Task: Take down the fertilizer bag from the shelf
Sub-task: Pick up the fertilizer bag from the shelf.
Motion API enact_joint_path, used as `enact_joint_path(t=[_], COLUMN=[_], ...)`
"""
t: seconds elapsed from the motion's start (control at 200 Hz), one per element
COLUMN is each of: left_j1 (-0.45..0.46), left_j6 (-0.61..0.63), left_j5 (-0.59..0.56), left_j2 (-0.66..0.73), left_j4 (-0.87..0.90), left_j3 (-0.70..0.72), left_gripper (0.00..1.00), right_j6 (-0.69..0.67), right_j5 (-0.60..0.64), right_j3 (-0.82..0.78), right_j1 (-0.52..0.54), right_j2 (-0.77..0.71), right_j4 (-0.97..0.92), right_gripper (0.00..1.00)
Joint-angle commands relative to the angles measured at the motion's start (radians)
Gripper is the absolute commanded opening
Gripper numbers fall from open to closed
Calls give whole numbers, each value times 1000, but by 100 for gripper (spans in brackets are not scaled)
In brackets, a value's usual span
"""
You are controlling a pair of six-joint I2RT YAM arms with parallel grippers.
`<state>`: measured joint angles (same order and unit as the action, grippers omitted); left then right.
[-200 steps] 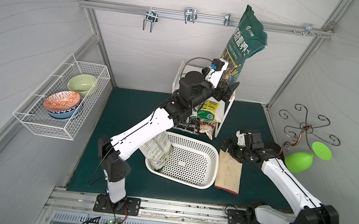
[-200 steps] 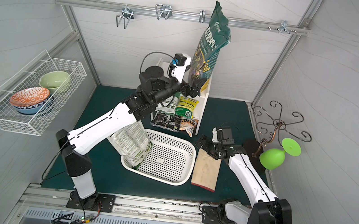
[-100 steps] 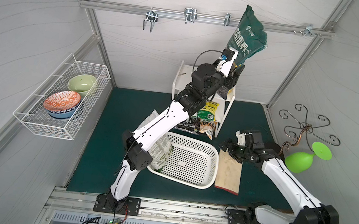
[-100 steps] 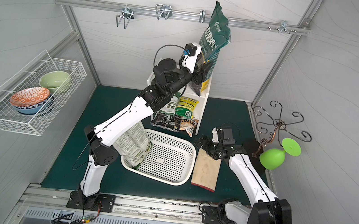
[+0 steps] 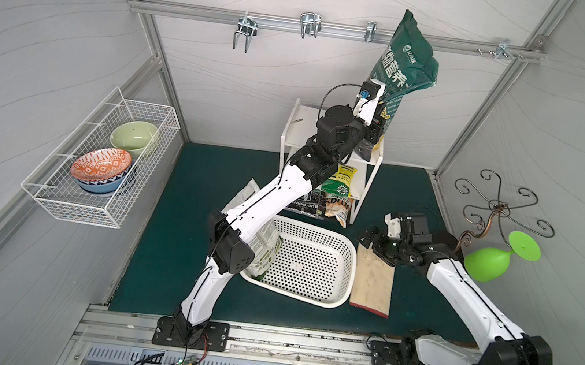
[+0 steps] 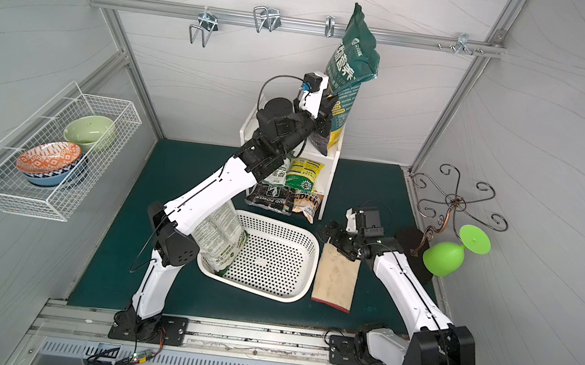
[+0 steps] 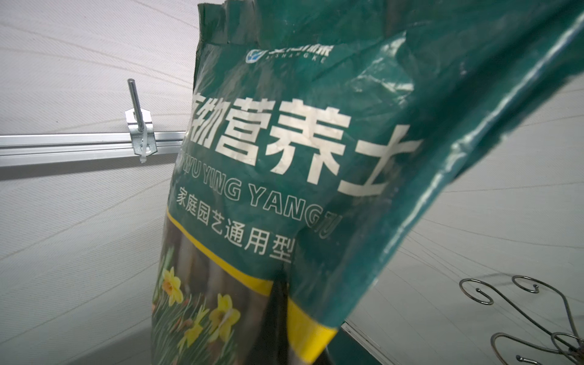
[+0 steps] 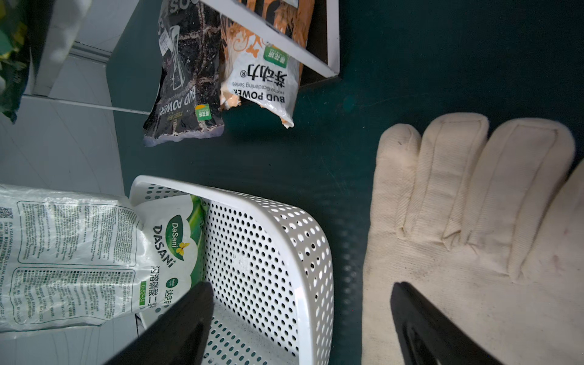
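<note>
Judging by its creased, floppy top, we'd call the fertilizer bag (image 5: 404, 66) soft, slumpy and a bit slick, best pinched low on its body. It stands upright at the right edge of the shelf (image 5: 299, 130) top. Our left pincer (image 5: 378, 127), arm stretched up and back, is clenched on its lower part; the right pincer (image 5: 372, 238) hangs released over the surface (image 5: 209, 164).

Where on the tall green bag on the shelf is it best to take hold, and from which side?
Probably low on the green bag, at its near edge, coming from the front of the shelf. The bag stands upright against the back wall, so only its front face is free, and a low hold should tip it less. The left hand is shut there.
</note>
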<state>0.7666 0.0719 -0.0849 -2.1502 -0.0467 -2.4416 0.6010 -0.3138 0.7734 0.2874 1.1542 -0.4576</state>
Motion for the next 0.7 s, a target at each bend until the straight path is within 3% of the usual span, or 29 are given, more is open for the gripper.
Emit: enact_joint_path(t=[0.0,0.19,0.295,0.455,0.695], left_j1=[-5,-7,-15,-50,-72], left_j6=[-39,-9,-10,-91,-158], left_j5=[48,79,94,164,214], left_j2=[99,357,465,611,880], left_j4=[-35,-132,-116,-103,-178], left_j3=[-36,242,316,447,816], left_gripper=[0,0,0,0,0], right_j6=[-12,-13,-28,-27,-11], right_j5=[-35,-113,-165,-192,-173], right_j3=[30,21,14,-7,-42], right_j1=[-5,-5,-4,0,42], right_j2=[-2,2,11,18,-26], right_j4=[0,21,14,-4,-19], right_gripper=[90,90,89,88,87])
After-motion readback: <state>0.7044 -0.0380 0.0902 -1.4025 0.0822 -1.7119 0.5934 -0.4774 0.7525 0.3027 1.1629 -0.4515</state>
